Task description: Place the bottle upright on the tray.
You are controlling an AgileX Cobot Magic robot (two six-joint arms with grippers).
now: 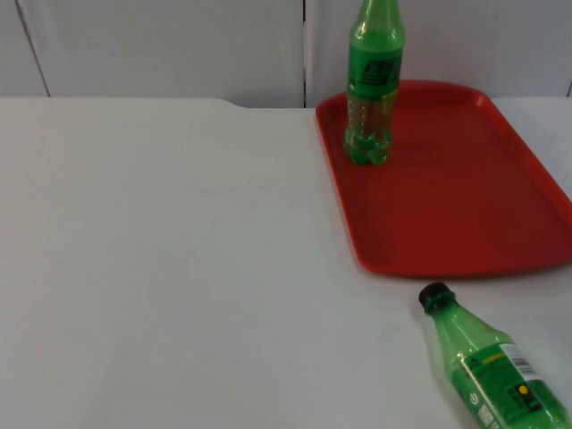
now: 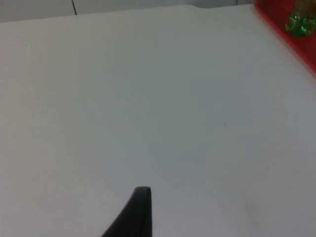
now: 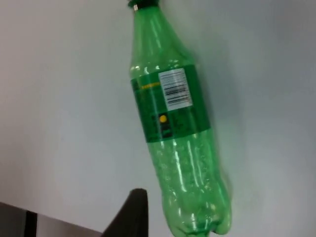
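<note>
One green bottle point(image 1: 493, 366) lies flat on the white table point(image 1: 161, 268), near the red tray point(image 1: 465, 206); another bottle point(image 1: 373, 85) stands there already; I cannot tell either gripper's state; grab the middle, tip it up gently.

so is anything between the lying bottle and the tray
Nothing visible: bare table separates the lying bottle from the red tray. An upright bottle already stands at the tray's far left corner, leaving most of it free.
</note>
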